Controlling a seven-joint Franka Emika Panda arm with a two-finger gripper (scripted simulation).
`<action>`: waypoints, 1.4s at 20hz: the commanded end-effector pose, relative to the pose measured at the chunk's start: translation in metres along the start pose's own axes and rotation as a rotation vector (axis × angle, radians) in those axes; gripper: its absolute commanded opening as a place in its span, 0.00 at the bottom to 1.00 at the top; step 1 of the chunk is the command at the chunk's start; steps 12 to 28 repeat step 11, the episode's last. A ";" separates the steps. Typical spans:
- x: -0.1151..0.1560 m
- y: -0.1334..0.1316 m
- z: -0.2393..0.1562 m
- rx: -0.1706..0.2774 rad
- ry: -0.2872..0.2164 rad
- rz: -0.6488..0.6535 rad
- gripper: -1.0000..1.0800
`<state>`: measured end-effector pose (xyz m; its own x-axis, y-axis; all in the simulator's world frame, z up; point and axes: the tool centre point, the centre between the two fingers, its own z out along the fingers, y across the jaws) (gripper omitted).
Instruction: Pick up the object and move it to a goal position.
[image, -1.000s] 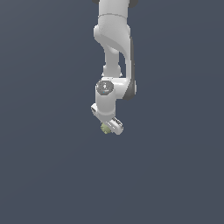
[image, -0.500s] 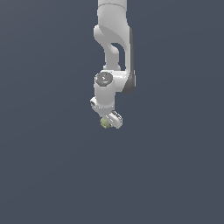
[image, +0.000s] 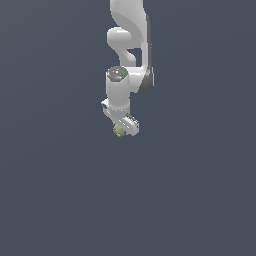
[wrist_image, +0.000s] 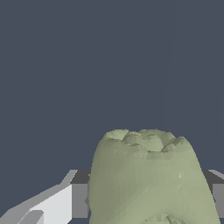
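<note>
One white arm (image: 127, 55) hangs down from the top of the exterior view against a plain dark grey-blue backdrop, and its gripper (image: 121, 126) points downward at the lower end. The object (image: 119, 130), a small lumpy olive-green blob, sits right at the gripper's tip, far narrower than the white hand above it. In the wrist view the object (wrist_image: 148, 179) fills the near field between the two fingers (wrist_image: 78, 199), its bumpy upper face turned toward the camera and grey finger parts showing on both sides of it. The gripper appears clamped on the object, though the contact faces themselves are hidden behind the blob. No writing or brand mark can be read on anything.
</note>
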<state>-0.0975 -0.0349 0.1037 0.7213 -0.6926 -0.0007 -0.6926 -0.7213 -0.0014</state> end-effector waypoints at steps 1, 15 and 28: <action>-0.004 0.005 -0.006 0.000 0.000 0.000 0.00; -0.005 0.008 -0.012 -0.001 0.001 0.000 0.00; -0.005 0.008 -0.012 -0.001 0.001 0.000 0.00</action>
